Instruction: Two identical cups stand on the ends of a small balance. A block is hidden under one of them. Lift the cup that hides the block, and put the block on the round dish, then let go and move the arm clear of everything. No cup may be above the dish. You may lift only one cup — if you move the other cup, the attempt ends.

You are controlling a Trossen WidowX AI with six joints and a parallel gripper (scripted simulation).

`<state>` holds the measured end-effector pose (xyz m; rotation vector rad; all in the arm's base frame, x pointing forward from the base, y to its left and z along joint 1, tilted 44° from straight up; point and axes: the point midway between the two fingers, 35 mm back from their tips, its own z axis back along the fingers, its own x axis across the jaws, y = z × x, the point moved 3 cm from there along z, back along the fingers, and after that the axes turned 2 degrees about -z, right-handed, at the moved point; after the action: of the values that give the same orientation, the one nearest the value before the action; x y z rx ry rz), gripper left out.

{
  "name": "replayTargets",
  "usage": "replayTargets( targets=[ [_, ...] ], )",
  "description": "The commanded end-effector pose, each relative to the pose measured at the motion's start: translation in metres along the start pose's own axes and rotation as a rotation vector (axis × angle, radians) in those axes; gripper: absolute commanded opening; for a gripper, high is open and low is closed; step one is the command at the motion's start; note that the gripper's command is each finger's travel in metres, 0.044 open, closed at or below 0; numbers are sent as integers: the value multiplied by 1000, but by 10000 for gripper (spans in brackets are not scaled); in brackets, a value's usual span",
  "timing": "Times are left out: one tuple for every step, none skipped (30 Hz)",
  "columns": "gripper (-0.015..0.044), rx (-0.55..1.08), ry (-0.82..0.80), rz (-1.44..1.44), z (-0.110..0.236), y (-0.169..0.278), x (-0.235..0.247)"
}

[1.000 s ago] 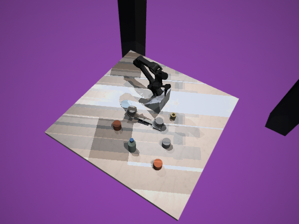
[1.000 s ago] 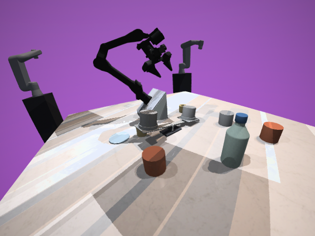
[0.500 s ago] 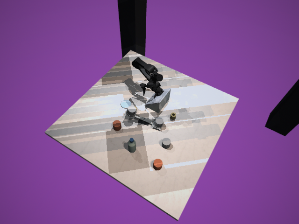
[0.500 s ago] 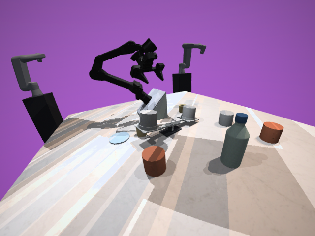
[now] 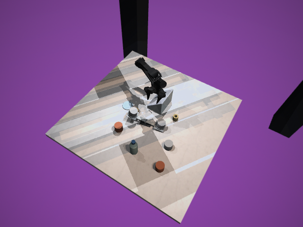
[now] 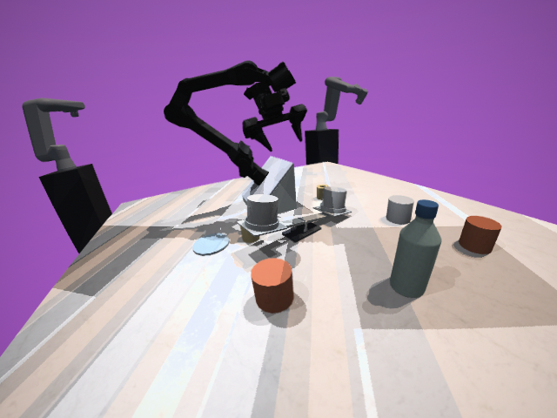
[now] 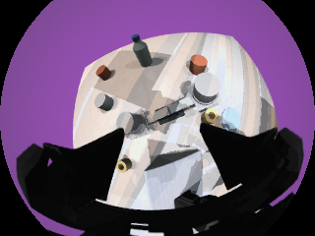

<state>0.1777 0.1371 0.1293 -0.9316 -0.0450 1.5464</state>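
Note:
My gripper (image 5: 153,100) (image 6: 285,144) (image 7: 162,129) is open and empty, high above the grey wedge. The balance (image 5: 146,122) (image 6: 302,232) (image 7: 171,116) bears two grey cups. One cup (image 5: 133,112) (image 6: 262,213) (image 7: 206,88) stands upright on the end near the dish; this end looks raised, its shadow well apart from it. The other cup (image 5: 160,124) (image 6: 334,199) (image 7: 129,123) stands upright on the far end, which looks lower. The pale blue round dish (image 5: 126,105) (image 6: 210,245) (image 7: 230,118) lies flat with nothing on it. The block is hidden from view.
A grey wedge (image 5: 155,108) (image 6: 286,191) (image 7: 172,182) stands behind the balance. A gold ring (image 6: 248,234) (image 7: 211,116) lies by the near cup, another (image 5: 175,117) (image 7: 123,165) beyond the far cup. A bottle (image 5: 133,147) (image 6: 413,260), two orange cylinders (image 5: 118,126) (image 5: 159,166) and a grey cylinder (image 5: 168,144) stand around.

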Motion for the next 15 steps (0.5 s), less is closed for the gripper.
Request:
replayTargets(
  targets=[
    [440, 50, 19, -109, -7, -4, 11],
    [440, 63, 26, -138, -9, -5, 14],
    [440, 76, 34, -167, -11, -6, 17],
    [440, 88, 42, -196, -14, -7, 20],
    [440, 100, 50, -226, -16, -8, 23],
    [440, 112, 58, -255, -19, -9, 26],
    [440, 123, 67, -285, -21, -9, 29],
    [440, 135, 76, -314, -24, -10, 32],
    [440, 146, 85, -344, -27, -10, 36],
    [440, 157, 95, -373, -29, -11, 39],
    [440, 168, 105, -403, -32, -12, 42],
    [440, 178, 115, -433, -35, -12, 45],
    [440, 189, 126, -462, -38, -12, 48],
    [440, 199, 137, -492, -42, -13, 51],
    [440, 209, 149, -521, -45, -13, 54]
  ],
)
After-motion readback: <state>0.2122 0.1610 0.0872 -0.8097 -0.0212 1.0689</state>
